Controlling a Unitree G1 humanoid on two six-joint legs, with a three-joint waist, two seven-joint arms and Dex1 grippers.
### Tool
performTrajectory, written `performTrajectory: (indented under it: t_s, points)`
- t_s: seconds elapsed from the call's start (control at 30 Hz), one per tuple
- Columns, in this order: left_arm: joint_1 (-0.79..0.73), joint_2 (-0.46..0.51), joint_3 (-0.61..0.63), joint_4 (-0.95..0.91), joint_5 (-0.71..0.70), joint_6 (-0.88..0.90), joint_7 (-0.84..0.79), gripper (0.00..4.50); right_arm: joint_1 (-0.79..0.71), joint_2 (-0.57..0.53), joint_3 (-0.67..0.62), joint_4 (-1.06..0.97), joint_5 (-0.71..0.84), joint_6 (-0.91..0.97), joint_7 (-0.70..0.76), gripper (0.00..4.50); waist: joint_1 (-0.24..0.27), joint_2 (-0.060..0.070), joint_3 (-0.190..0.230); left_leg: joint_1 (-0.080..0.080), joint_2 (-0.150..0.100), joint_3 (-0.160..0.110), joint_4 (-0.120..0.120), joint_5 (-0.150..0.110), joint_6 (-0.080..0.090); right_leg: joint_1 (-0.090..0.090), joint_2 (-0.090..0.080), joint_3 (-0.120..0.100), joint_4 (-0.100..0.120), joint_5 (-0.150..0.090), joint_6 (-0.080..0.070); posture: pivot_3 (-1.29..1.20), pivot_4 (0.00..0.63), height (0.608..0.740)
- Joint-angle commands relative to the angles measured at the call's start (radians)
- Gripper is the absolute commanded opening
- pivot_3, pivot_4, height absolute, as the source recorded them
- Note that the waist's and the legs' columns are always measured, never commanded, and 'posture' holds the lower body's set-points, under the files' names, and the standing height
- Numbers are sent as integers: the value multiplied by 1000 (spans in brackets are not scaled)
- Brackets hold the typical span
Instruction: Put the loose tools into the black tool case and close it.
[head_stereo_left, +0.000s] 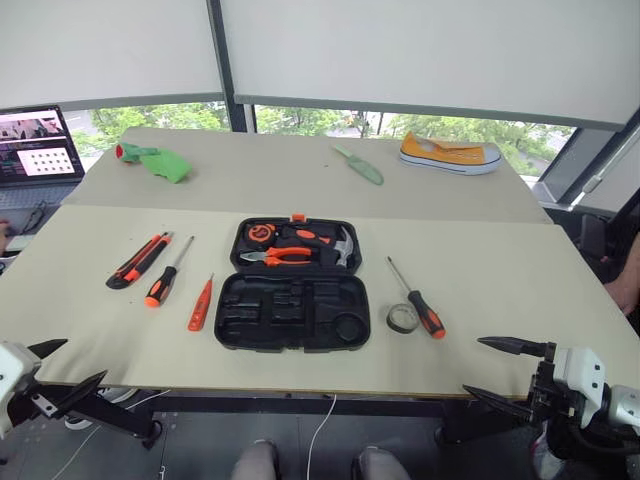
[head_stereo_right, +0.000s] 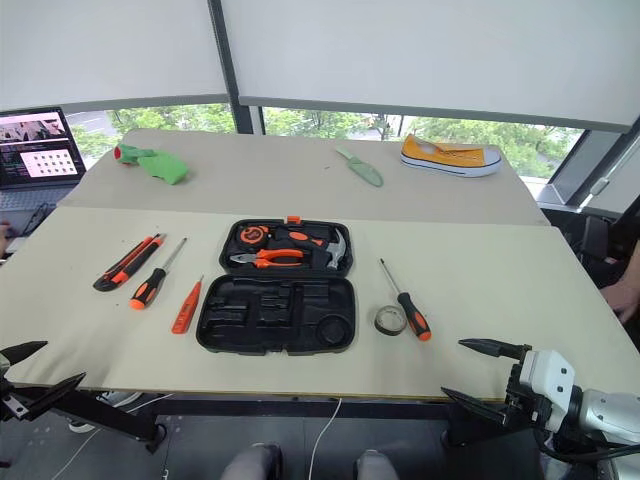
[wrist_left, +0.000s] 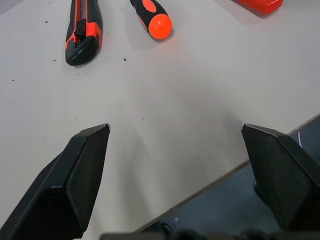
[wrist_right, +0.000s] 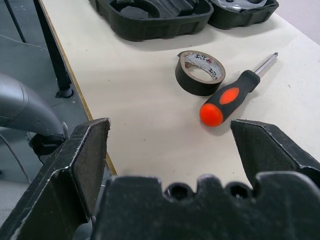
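Here the black tool case (head_stereo_left: 295, 287) lies open in the middle of the surface (head_stereo_left: 500, 300), its lid half away from the robot and holding pliers (head_stereo_left: 285, 256) and a hammer (head_stereo_left: 343, 247), its near half with empty recesses. To the left of the case lie three loose tools, side by side and apart from each other: the utility knife (head_stereo_left: 138, 260) furthest left, then a screwdriver (head_stereo_left: 167, 274), then the slim orange tester pen (head_stereo_left: 200, 304) just beside the case. To the right of the case, the grey tape roll (head_stereo_left: 402, 318) rests flat, and the second screwdriver (head_stereo_left: 419, 301) lies beside it, perhaps touching it, with the handle toward the robot.

The left tool (head_stereo_left: 55, 372) hangs over the near left edge of the surface with its two black fingers (wrist_left: 80, 175) spread wide, grasping nothing. The right tool (head_stereo_left: 503, 372) is at the near right edge, also released, fingers wide apart and empty.

On the far surface rest a green garden trowel (head_stereo_left: 360, 165), a yellow shoe (head_stereo_left: 450, 155) and a green object (head_stereo_left: 155, 160); a laptop (head_stereo_left: 38, 150) stands at the far left
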Motion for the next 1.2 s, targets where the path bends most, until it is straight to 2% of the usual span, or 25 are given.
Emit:
performTrajectory:
  t_s: [0.03, 0.1, 0.17, 0.23, 0.3, 0.37, 0.47, 0.5, 0.63, 0.77, 0.83, 0.93, 1.03, 1.17, 1.2]
  points:
    - [-45, -18, 44, -22, -76, 79, 61, 4500, -61, 40, 16, -76, 59, 46, -63, 4457, 0, 0, 0, 0, 0, 0, 0, 0, 0, 0, 0, 0, 0, 0, 0, 0, 150, 740]
    - [-113, -143, 121, -67, -224, 249, 274, 4500, -146, 96, 53, -196, 189, 158, -128, 4457, -4, 1, 0, 1, 1, 0, 0, 0, 0, 0, 0, 0, 0, 0, 0, 0, 150, 740]
    - [-131, -223, 156, -101, -272, 333, 392, 4500, -179, 133, 65, -253, 218, 190, -163, 4457, -13, 2, 0, 1, 1, 0, 1, 0, 0, 2, 0, 1, 3, 3, 0, 0, 150, 740]
    - [-131, -260, 166, -136, -284, 399, 462, 4500, -191, 166, 76, -299, 208, 193, -200, 4457, -12, -1, -1, 1, 3, 0, 2, 0, 1, 3, 2, 1, 4, 7, 7, 0, 150, 740]
    - [-131, -274, 153, -177, -299, 438, 497, 4500, -200, 188, 86, -330, 201, 197, -231, 4457, -11, -7, -4, 2, 2, -1, 1, 0, 1, 5, 2, 1, 4, 5, 7, 0, 150, 740]
    - [-143, -258, 116, -222, -308, 497, 518, 4500, -209, 204, 90, -341, 195, 199, -251, 4457, 0, -10, -5, 2, 1, -1, 1, 0, 1, 5, 2, 0, 4, 7, 2, 0, 150, 740]
    - [-258, -176, 19, -269, -330, 659, 572, 4500, -229, 215, 100, -337, 186, 194, -262, 4457, 19, -9, -5, 2, 0, -1, 2, -1, 0, 1, 0, -1, 3, 7, 0, 0, 150, 740]
    - [-298, -147, -19, -274, -330, 715, 583, 4500, -235, 214, 105, -333, 185, 196, -259, 4457, 22, -9, -4, 2, 0, 0, 2, -1, 0, 1, 0, -2, 3, 5, -5, 0, 150, 740]
    - [-479, -82, -162, -237, -323, 871, 613, 4500, -254, 207, 121, -319, 181, 197, -238, 4457, 20, -8, -5, 2, 0, 0, 2, -1, 0, 1, -1, -1, 2, 6, -1, 0, 150, 740]
    - [-680, -69, -331, -105, -201, 954, 696, 4500, -266, 209, 125, -308, 178, 197, -234, 4457, 10, -8, -5, 2, 0, 0, 2, 0, 1, 5, 2, 0, 3, 13, 0, 0, 150, 740]
    - [-759, -94, -372, -37, -165, 957, 724, 4500, -265, 213, 127, -307, 173, 192, -237, 4457, 3, -8, -5, 3, 1, -1, 2, 4, 8, 6, 4, 1, 3, 12, 0, 0, 150, 740]
    - [-820, -111, -405, 34, -113, 940, 749, 4500, -260, 220, 128, -306, 167, 184, -241, 4457, -3, -8, -5, 2, 1, -1, 0, 5, 8, 5, 5, 3, 3, 11, 1, 0, 150, 740]
    - [-862, -114, -452, 103, -70, 946, 741, 3732, -246, 227, 122, -311, 160, 176, -250, 4500, -1, -8, -5, 2, 0, -1, -1, 4, 8, 4, 5, 3, 3, 10, 1, 0, 150, 740]
    - [-855, -105, -451, 100, -72, 931, 670, 2101, -220, 221, 96, -314, 158, 165, -252, 4500, 2, -7, -5, 2, 0, -1, 0, 4, 8, 5, 5, 3, 3, 10, 1, 0, 150, 740]
    - [-850, -101, -440, 98, -68, 890, 646, 1836, -216, 219, 92, -316, 159, 163, -252, 4500, 2, -7, -5, 2, 0, -1, 0, 4, 8, 5, 5, 3, 3, 10, 1, 0, 150, 740]
